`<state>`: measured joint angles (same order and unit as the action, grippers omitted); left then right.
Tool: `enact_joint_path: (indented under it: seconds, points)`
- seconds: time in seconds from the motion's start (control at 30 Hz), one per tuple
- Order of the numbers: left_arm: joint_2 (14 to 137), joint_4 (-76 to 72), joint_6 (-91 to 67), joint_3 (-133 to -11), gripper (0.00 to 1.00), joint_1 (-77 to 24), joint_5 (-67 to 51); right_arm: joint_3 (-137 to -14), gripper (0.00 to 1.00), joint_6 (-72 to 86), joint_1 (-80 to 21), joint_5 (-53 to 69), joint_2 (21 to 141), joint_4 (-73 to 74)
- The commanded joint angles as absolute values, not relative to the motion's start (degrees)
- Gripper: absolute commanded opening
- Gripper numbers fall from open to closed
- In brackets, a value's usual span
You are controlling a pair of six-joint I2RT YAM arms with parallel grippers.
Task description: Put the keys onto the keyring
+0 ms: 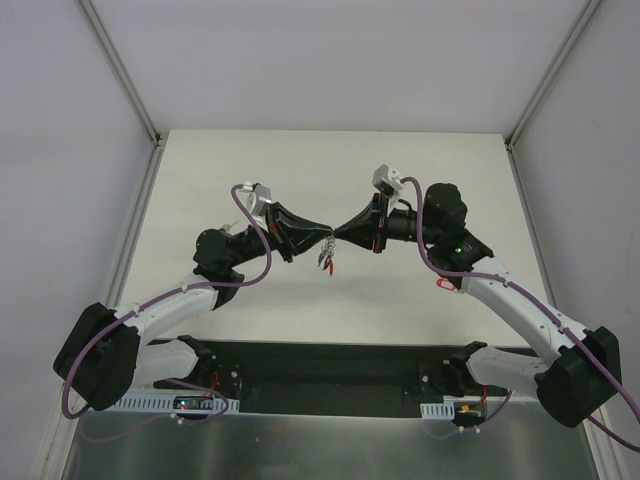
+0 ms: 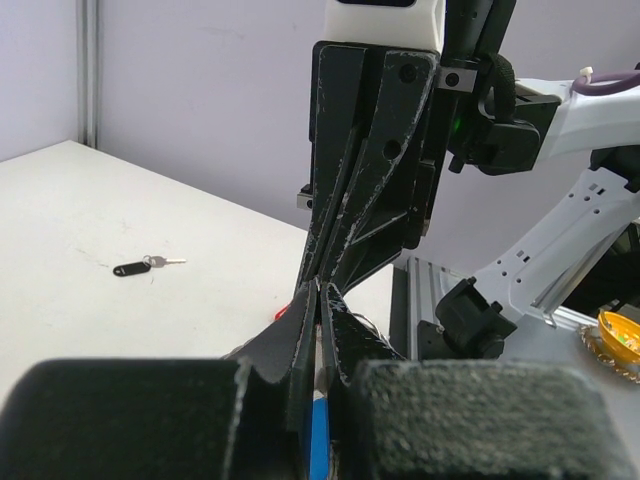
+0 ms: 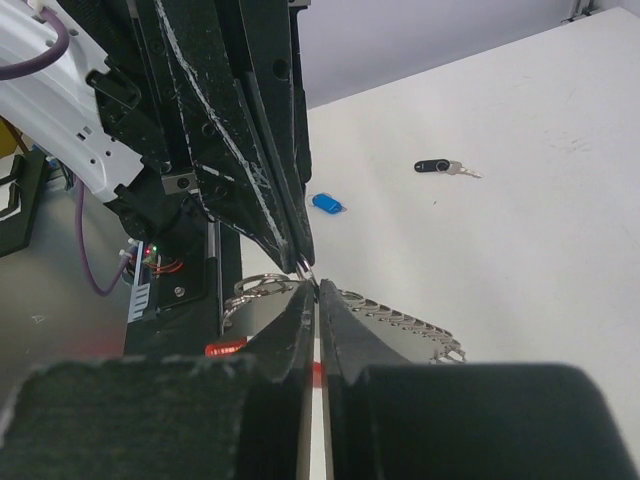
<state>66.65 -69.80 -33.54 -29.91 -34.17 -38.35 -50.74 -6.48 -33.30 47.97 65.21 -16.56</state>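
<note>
Pale walls and grey corner posts close in a white counter [image 1: 250, 170], above whose middle the two arms meet tip to tip. The left claw [image 2: 317, 305] is pressed together on the metal keyring; behind its fingers shows a thin blue sliver, which I take to be the blue-headed key [image 2: 318, 440]. The right claw [image 3: 316, 300] is likewise pinched shut, with a line of red between its fingers, but the red band of the keyring [image 3: 395, 318] hangs behind them, not in their grip. The silver chain and ring spill out beside its fingers and, in the top view, dangle just under the meeting point, off the counter. A small metal loop sits right at the junction of the two tips, touching or nearly so. I cannot tell whether a key is on it yet. The step in hand looks like a pass of the keyring between the claws. The next move calls for the right claw to open while the left claw holds firm, since a slip would drop the keyring. Each arm reaches inward from its base, elbow bent outward and wrist turned level, so that the fingers oppose each other nose to nose. A black-headed key [image 2: 135, 267] lies well apart on the counter, untouched.
</note>
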Motion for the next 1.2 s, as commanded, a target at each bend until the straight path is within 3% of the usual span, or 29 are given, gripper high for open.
enact_joint_path:
  seconds: [0.0, 0.33, 0.53, 0.83, 1.17]
  points:
    - [66.01, -77.52, -34.72, -29.71, 0.00, -34.72, -37.79, -50.54, 0.02, -6.94, -33.31, 49.31, 63.99, -19.42]
    - [61.79, -67.25, -30.24, -30.58, 0.00, -34.72, -37.53, -50.97, 0.01, -7.12, -33.22, 49.22, 63.72, -18.37]
    - [60.56, -55.82, -26.37, -34.10, 0.00, -34.72, -41.03, -52.73, 0.13, -9.84, -33.31, 50.27, 64.16, -14.60]
    - [60.12, -53.70, -25.75, -35.68, 0.00, -34.72, -44.03, -55.89, 0.21, -14.85, -34.28, 52.03, 65.39, -7.48]
    - [60.82, -52.65, -26.02, -37.09, 0.00, -34.72, -46.32, -58.18, 0.22, -19.07, -35.77, 53.61, 66.71, -2.03]
